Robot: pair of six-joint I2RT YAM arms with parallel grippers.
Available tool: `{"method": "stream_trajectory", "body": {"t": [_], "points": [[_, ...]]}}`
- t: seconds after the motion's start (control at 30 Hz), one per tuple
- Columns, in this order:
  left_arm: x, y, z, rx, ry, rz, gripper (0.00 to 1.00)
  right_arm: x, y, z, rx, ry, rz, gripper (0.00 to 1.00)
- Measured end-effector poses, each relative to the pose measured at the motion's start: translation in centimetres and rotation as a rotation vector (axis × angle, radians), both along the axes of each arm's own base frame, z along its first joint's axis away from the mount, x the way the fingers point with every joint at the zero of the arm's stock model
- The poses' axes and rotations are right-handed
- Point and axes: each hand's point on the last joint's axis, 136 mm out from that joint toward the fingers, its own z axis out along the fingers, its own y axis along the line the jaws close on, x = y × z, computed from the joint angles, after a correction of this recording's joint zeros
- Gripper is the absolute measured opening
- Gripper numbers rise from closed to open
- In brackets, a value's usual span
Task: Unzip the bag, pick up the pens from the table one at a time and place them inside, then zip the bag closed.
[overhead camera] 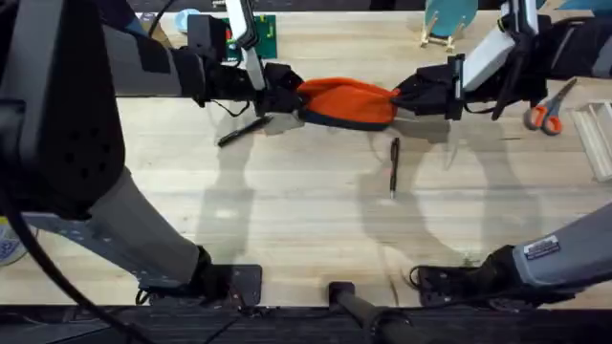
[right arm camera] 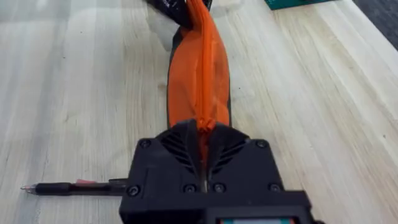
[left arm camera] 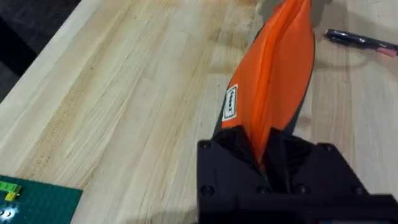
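Note:
The orange bag [overhead camera: 349,100] with its dark bottom strip is stretched between both grippers at the back middle of the table [overhead camera: 287,220]. My left gripper [overhead camera: 287,96] is shut on its left end, seen close in the left wrist view as the gripper [left arm camera: 264,155] pinching orange fabric [left arm camera: 280,74]. My right gripper [overhead camera: 402,98] is shut on the right end; the right wrist view shows the gripper [right arm camera: 204,134] clamped at the zipper line of the bag [right arm camera: 199,74]. One black pen [overhead camera: 244,131] lies below the left end, another pen [overhead camera: 393,164] below the right end.
Orange-handled scissors [overhead camera: 547,110] and a white tray [overhead camera: 601,139] lie at the far right. A green mat [overhead camera: 258,33] and a teal object on a stand [overhead camera: 445,24] sit along the back edge. The front half of the table is bare wood.

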Motion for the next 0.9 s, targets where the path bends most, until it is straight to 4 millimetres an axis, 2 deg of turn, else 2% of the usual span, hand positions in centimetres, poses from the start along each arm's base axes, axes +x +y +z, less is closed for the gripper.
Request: {"method": "stream_trajectory", "body": {"t": [0.23,0.37,0.6,0.9], "points": [[0.01,0.0,0.0,0.0,-0.001,0.0,0.122,-0.24,0.01,-0.05,0.01,0.02,-0.001,0.035],[-0.01,-0.01,0.02,-0.001,-0.001,-0.001,0.075,-0.25,0.01,-0.05,0.01,0.021,-0.001,0.032],[-0.01,-0.01,0.02,-0.001,0.0,-0.001,0.061,-0.25,0.02,-0.04,0.011,0.02,-0.001,0.03],[-0.04,-0.07,0.02,-0.001,0.0,-0.003,0.045,-0.18,-0.18,0.83,0.081,0.016,-0.007,0.03]]}}
